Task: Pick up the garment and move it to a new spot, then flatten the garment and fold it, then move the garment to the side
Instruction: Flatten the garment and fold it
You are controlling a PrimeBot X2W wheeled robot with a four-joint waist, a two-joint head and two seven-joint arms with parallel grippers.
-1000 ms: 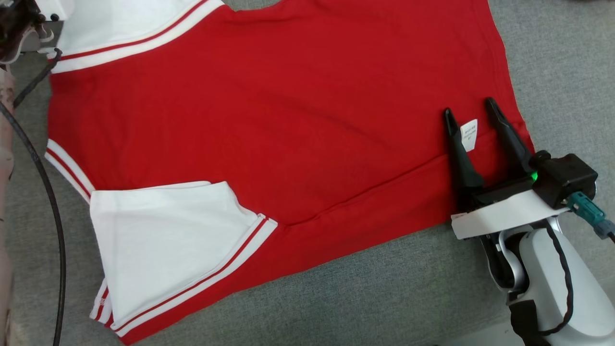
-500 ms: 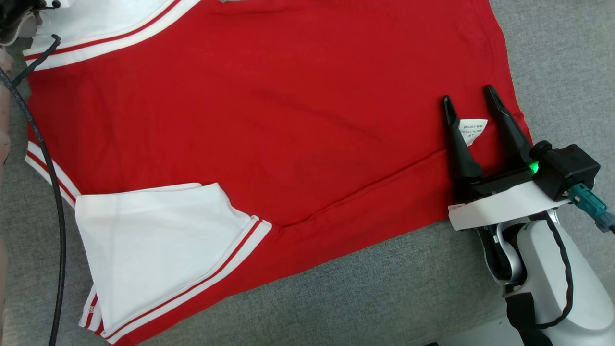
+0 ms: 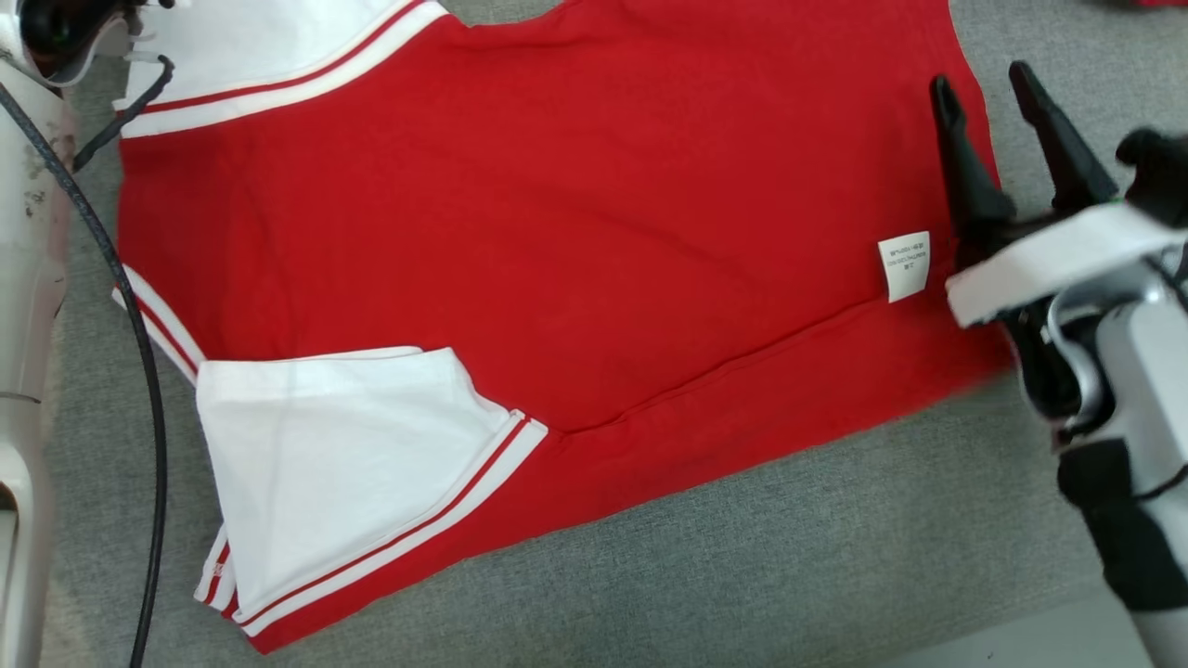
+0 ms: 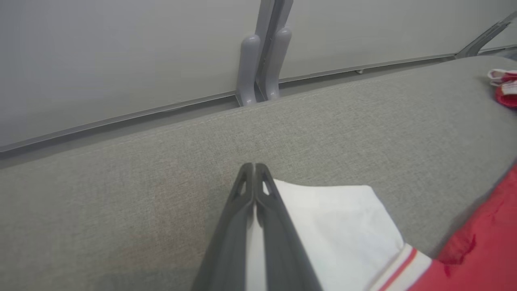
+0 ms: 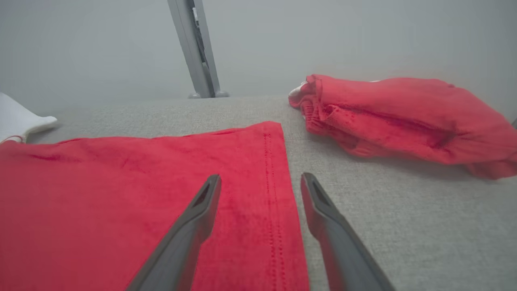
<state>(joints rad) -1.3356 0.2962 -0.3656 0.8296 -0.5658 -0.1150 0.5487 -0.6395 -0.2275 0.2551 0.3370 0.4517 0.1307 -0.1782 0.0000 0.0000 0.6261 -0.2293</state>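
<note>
The red T-shirt point(image 3: 557, 232) is lying spread out and mostly flat on the grey fabric worktop point(image 3: 789, 557). Its two sleeves are white, each with a red and white striped band where it joins the body. The near sleeve point(image 3: 343, 455) is lying folded in over the red body. A long crease is running across the lower part, and a small white care label point(image 3: 905, 264) is showing near the hem. The left tool point(image 4: 254, 167) is holding its fingers pressed together on the far sleeve point(image 4: 331, 218). The right tool point(image 3: 979, 79) is standing with fingers apart at the hem edge, one finger over the red cloth and the other over the worktop. A crumpled red garment point(image 5: 404, 117) is lying apart, beyond it.
</note>
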